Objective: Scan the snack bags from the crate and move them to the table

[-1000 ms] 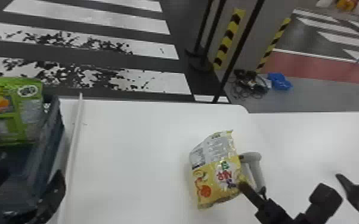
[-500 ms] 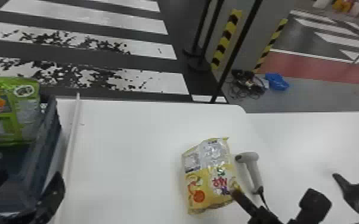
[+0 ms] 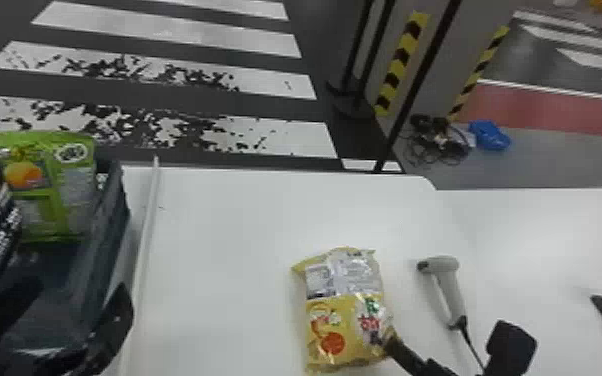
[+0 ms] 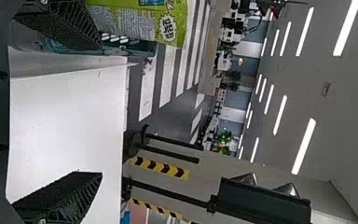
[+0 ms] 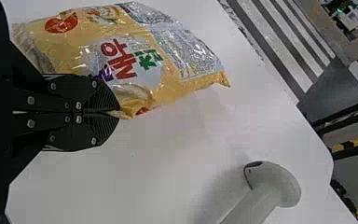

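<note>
Head view: glossy, crinkled yellow bag (image 3: 337,310) pinched in right hand (image 3: 391,340), left hand (image 3: 79,290) wide.

right fingers (image 5: 100,133) pinching yellow snack bag (image 5: 81,44) by edge; scanner (image 5: 275,186) on white table (image 5: 168,149)

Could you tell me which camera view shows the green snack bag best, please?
The head view: the green snack bag shows almost whole, standing in the crate. The left wrist view shows part of it, cut off at the picture's edge.
</note>
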{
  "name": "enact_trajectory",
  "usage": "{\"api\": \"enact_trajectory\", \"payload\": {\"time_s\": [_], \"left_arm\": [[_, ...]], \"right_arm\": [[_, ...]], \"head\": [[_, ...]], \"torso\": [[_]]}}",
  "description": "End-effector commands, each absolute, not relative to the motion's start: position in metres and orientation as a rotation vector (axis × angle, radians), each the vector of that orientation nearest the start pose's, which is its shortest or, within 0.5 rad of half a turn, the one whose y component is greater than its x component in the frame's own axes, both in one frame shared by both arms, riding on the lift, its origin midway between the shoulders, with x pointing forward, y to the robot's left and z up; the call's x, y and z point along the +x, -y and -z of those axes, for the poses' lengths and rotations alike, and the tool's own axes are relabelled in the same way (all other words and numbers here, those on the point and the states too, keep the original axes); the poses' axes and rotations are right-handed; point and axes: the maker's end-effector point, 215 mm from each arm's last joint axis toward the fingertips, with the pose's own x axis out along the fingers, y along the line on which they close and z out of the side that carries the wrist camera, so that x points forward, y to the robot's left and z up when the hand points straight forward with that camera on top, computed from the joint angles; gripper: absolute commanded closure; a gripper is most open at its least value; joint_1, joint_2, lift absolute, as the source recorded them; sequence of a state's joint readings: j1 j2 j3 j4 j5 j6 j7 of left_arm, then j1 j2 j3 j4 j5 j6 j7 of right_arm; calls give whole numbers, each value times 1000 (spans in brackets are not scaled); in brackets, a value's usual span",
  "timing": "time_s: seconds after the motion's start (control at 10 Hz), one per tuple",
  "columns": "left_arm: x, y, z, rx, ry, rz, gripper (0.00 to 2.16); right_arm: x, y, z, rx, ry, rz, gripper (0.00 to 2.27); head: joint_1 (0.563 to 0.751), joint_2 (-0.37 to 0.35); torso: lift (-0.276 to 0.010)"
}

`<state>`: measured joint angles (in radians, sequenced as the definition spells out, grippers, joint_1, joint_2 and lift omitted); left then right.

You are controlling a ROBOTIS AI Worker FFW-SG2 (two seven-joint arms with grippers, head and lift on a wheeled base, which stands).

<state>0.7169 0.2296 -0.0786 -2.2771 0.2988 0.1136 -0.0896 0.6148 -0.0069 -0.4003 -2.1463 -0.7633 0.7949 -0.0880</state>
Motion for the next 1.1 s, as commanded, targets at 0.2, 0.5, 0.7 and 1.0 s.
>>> {"api": "enact_trajectory", "payload": {"time_s": [0.2, 0.5, 0.7, 1.0], "left_arm": [[374, -155, 326, -174, -135, 313, 29], [375, -155, 322, -173, -125, 314, 29], [376, -154, 318, -174, -118, 314, 29], [376, -156, 315, -152, -112, 317, 29]], "right_arm": [[321, 335, 509, 529, -723, 189, 151], [319, 350, 485, 477, -672, 207, 6], [331, 352, 454, 454, -590, 203, 80], [359, 324, 418, 383, -481, 1, 90]], "head": [[695, -267], [695, -303], [695, -318], [695, -286]], "torso": [[-95], [-95], [-95], [-95]]}}
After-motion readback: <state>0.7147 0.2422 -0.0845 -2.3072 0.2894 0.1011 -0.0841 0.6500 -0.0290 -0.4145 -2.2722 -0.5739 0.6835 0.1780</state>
